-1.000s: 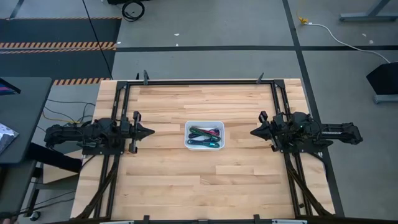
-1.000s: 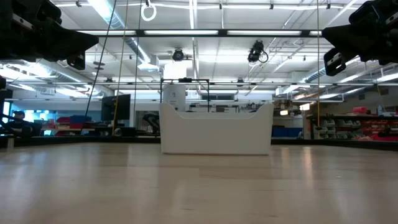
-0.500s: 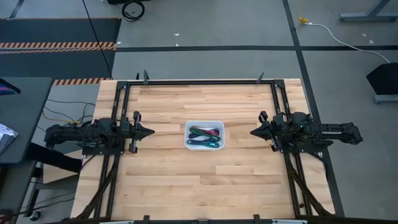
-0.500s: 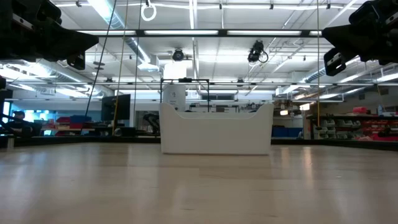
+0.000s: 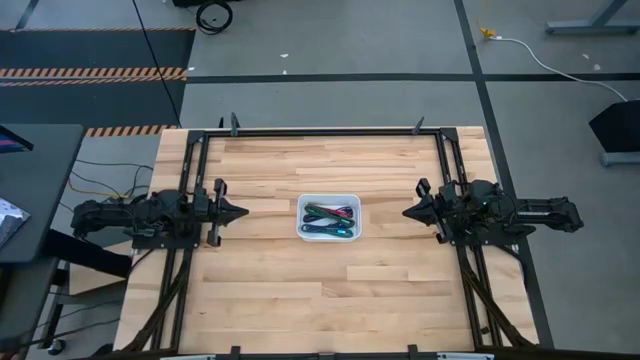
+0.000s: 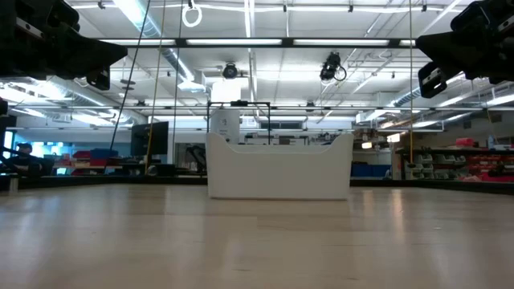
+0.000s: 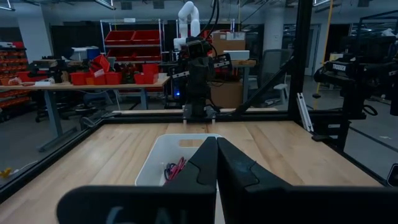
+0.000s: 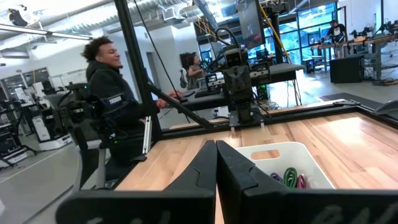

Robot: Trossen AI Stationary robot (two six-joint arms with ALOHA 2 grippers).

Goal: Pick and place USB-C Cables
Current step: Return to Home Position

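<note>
Several coloured USB-C cable bundles [image 5: 330, 218], green, purple, magenta and teal, lie in a white tray [image 5: 304, 203] at the table's middle. The tray's near wall [image 6: 279, 172] hides them in the low view. Some cables show in the left wrist view [image 7: 175, 170] and the right wrist view [image 8: 290, 178]. My left gripper [image 5: 243, 212] is shut and empty to the tray's left, held above the table. My right gripper [image 5: 406, 213] is shut and empty to the tray's right, also above the table.
A black frame [image 5: 320, 132] runs along the table's far edge and down both sides. Bare wood lies around the tray. A person in a dark hoodie [image 8: 115, 99] sits beyond the table's left side, behind the left arm.
</note>
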